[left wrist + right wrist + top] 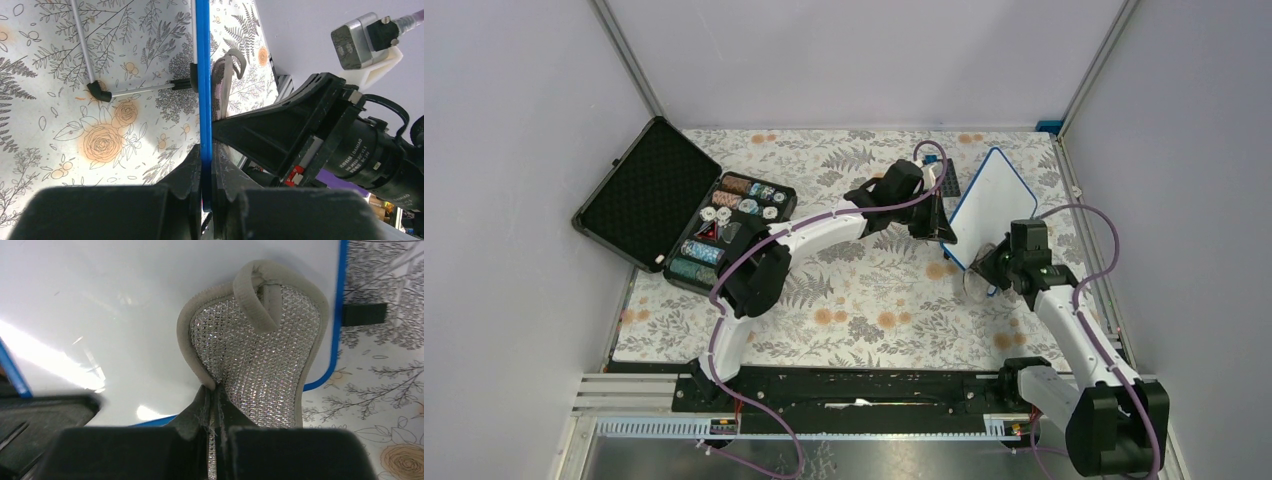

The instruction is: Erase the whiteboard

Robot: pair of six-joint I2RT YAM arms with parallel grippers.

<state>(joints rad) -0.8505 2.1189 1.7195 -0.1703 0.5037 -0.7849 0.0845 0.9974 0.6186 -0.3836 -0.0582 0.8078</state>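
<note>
The whiteboard (992, 205), white with a thin blue frame, stands tilted up on edge at the back right of the table. My left gripper (944, 232) is shut on its blue rim (203, 75), one finger on each side (206, 165). My right gripper (216, 395) is shut on a silver mesh pad (260, 355) with a grey border and loop. The pad lies flat against the white face (100, 315) near a rounded lower corner. No writing shows on the part of the board in view. The pad (222, 75) also shows edge-on beside the rim.
An open black case (639, 190) with several stacks of poker chips (734, 225) lies at the left. A dark studded plate (948, 180) sits behind the left gripper. A thin grey wire leg (90, 60) juts from the board's back. Grey walls enclose the flowered table.
</note>
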